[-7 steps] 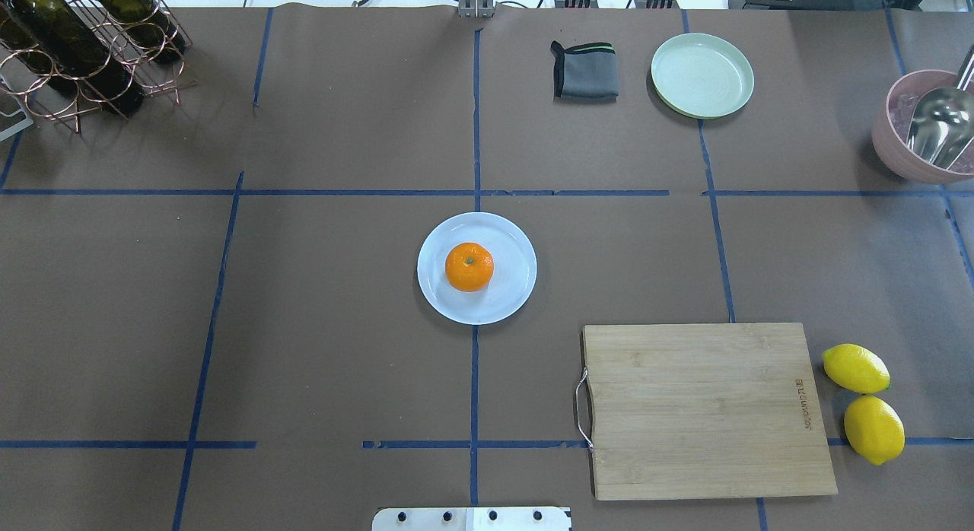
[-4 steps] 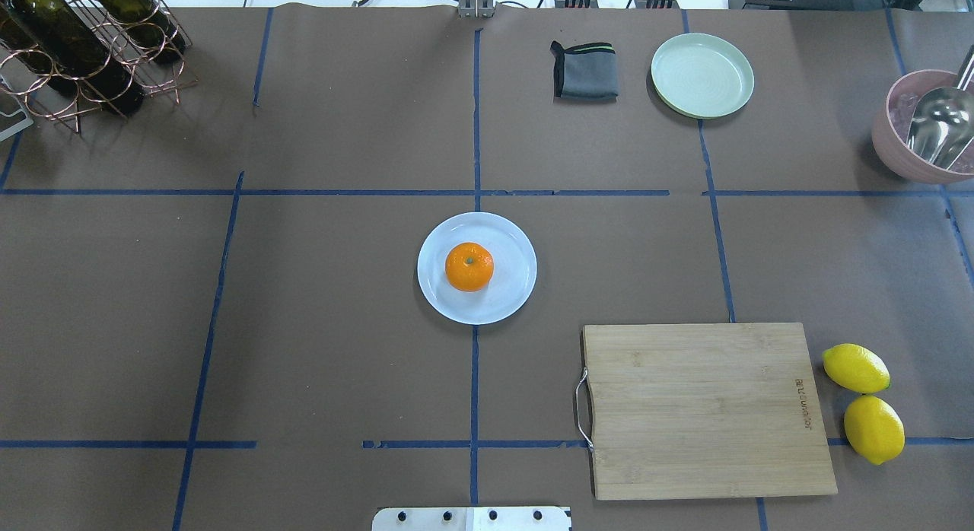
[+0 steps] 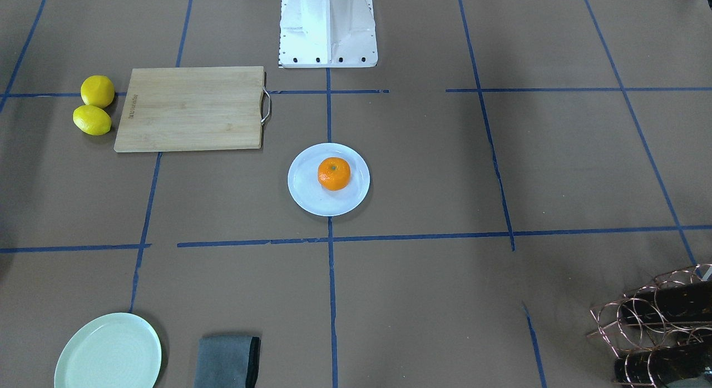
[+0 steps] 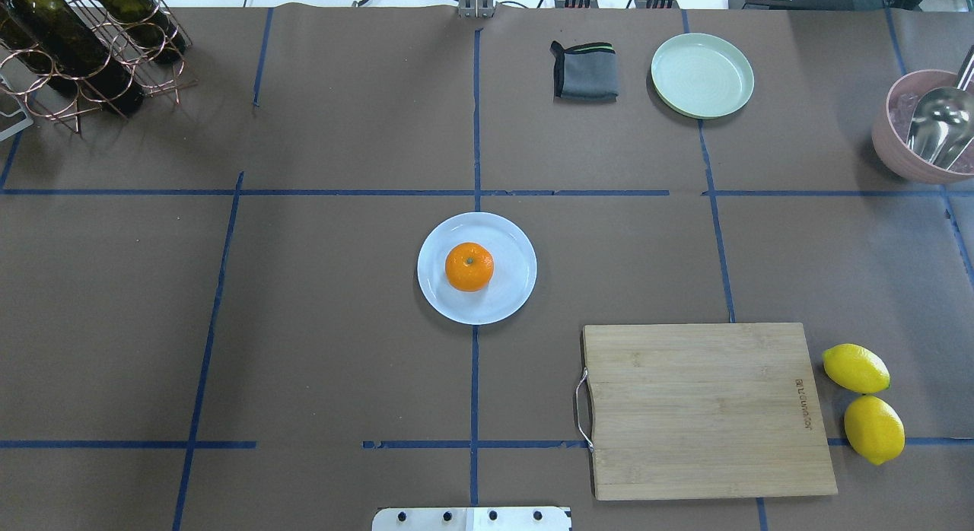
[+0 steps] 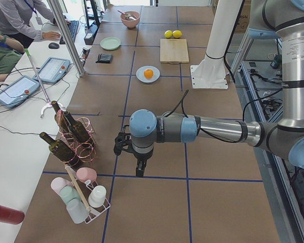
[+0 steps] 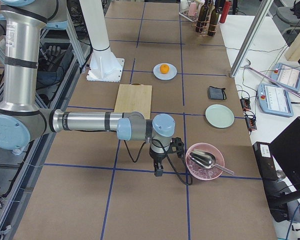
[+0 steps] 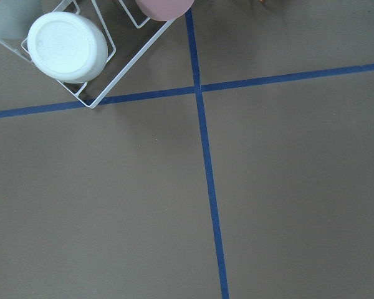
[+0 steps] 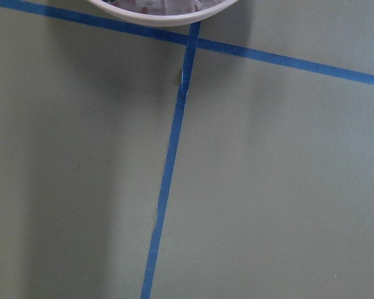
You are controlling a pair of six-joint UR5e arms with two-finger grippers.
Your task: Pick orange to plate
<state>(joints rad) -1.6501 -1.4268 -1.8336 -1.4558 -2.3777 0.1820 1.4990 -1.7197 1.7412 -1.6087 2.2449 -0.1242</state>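
Note:
The orange (image 4: pixel 469 266) rests on the white plate (image 4: pixel 519 251) at the table's middle, slightly toward the plate's left side; the front view shows the same orange (image 3: pixel 334 173) and plate (image 3: pixel 303 194). No gripper is near them. My left gripper (image 5: pixel 140 170) hangs over bare table far out on the left, close to the bottle rack. Beside the pink bowl at the far right end hangs my right gripper (image 6: pixel 158 170). Both appear only in the side views, so I cannot tell whether either is open or shut.
A bamboo cutting board (image 4: pixel 708 409) lies front right with two lemons (image 4: pixel 864 402) beside it. A mint-green plate (image 4: pixel 701 74) and grey cloth (image 4: pixel 584 71) sit at the back. A pink bowl with a scoop (image 4: pixel 924 128) stands far right, a wine rack (image 4: pixel 84 52) back left.

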